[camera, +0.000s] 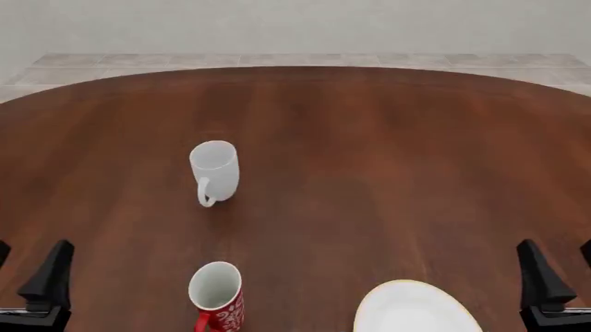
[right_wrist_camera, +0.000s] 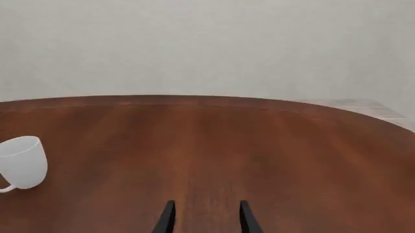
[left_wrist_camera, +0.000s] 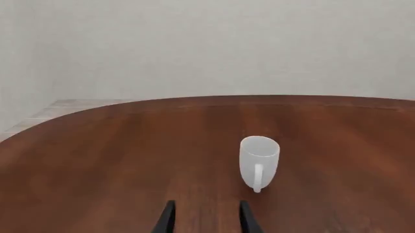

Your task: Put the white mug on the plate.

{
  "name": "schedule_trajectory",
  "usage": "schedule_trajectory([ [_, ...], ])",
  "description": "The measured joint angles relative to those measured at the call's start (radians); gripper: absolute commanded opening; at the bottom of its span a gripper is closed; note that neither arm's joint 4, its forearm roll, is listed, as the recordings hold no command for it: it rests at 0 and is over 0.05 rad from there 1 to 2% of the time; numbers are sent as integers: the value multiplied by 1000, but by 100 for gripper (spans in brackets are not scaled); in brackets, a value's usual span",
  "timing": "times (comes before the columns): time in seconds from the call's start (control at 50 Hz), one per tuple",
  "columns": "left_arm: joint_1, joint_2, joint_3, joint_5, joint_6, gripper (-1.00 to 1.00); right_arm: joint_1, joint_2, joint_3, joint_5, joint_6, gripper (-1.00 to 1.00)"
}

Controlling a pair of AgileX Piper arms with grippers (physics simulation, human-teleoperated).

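Well apart from the plate (camera: 413, 309), the white mug (camera: 214, 170) stands untouched; nothing is done yet. Left gripper (left_wrist_camera: 204, 218) and right gripper (right_wrist_camera: 204, 217) hang back, jaws parted and empty.

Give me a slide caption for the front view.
White mug upright beyond red mug; plate near right.

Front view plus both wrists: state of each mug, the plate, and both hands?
Plain white ceramic mug: upright on the table, empty, handle toward the arms, untouched.
Red mug with white interior: upright, empty, near edge.
Round white plate with yellowish rim: flat, bare, nothing on it.
Left hand: open, holding nothing.
Right hand: open, holding nothing.
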Motion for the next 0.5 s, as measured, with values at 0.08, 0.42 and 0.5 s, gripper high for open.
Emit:
schedule_trajectory([
  [0.08, 0, 1, -1, 0, 0, 100, 0, 0, -1, 1, 0, 100],
  [0.42, 0, 9, -3, -5, -1, 100, -2, 0, -3, 4, -1, 100],
  [0.5, 0, 7, -5, -2, -1, 100, -2, -1, -3, 5, -1, 100],
])
